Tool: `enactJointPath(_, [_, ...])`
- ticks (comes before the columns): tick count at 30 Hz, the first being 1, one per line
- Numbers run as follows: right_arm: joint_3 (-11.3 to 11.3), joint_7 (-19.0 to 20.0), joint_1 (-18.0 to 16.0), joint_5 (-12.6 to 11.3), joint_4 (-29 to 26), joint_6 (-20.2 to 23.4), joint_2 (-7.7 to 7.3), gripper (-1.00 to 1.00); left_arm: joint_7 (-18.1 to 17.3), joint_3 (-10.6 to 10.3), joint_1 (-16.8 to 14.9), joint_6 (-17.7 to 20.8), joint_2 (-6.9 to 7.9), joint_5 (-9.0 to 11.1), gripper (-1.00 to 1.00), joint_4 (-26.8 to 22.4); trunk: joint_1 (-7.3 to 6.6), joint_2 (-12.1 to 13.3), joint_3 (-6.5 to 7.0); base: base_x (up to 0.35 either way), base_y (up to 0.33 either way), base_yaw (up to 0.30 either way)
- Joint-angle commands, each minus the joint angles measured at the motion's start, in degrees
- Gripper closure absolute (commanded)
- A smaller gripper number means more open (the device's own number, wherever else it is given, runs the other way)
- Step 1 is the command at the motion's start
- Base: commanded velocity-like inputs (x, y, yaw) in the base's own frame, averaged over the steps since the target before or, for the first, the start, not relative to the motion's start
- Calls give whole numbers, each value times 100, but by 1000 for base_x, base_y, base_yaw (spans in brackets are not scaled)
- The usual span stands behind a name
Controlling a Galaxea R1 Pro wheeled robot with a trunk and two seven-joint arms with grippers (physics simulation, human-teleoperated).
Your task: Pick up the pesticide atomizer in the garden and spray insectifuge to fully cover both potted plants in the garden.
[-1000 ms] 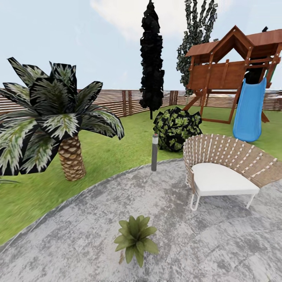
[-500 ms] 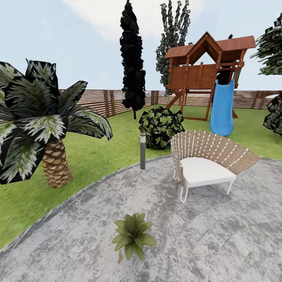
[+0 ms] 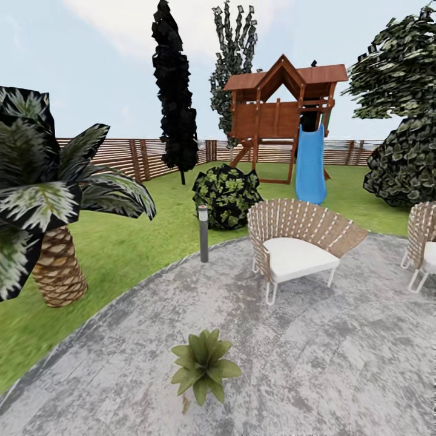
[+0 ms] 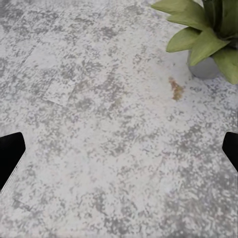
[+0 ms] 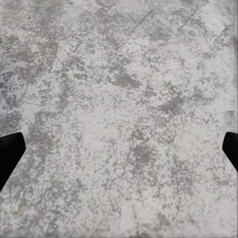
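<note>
On the grey paved patio [image 3: 339, 363] just ahead of me sits one potted plant [image 3: 204, 365], a low rosette of pointed green leaves, well apart from the woven chair [image 3: 298, 245] and the bollard lamp [image 3: 203, 233] at the lawn's edge. My left wrist camera catches the same potted plant [image 4: 206, 29] with its little grey pot [image 4: 204, 69] under the leaves. The atomizer I have to fetch is not before me, nor is a second pot.

My left gripper [image 4: 119, 153] hangs over bare paving with its fingers spread wide and nothing between them; my right gripper [image 5: 119, 151] is the same — fingers apart, empty, above mottled stone.

I judge the atomizer will be a light, stiff plastic bottle, smooth enough to slip, so I would close around its body or neck rather than near the trigger, and keep it upright. The leaves look soft and easily bent — I would spray from above them and not brush the rosette.

A palm [image 3: 57, 200], a dark shrub [image 3: 227, 195], a slatted fence [image 3: 136, 156] and a playhouse with a blue slide [image 3: 309, 163] stand beyond.
</note>
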Motion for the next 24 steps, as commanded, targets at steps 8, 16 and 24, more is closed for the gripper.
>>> enactJointPath(8, [-9,3,-1,2,-4,-14,11,-100,2,7,-2,-17,-1,6,-100,1,0,-3,-5,0,329,-300])
enactJointPath(16, [-9,3,-1,2,-4,-14,11,-100,2,7,-2,-17,-5,2,-100,1,0,-3,-5,0,63,-300])
enactJointPath(24, [-9,3,-1,2,-4,-12,11,-100,8,10,-8,-12,-11,6,-100,-3,0,-3,-5,0,2,-300])
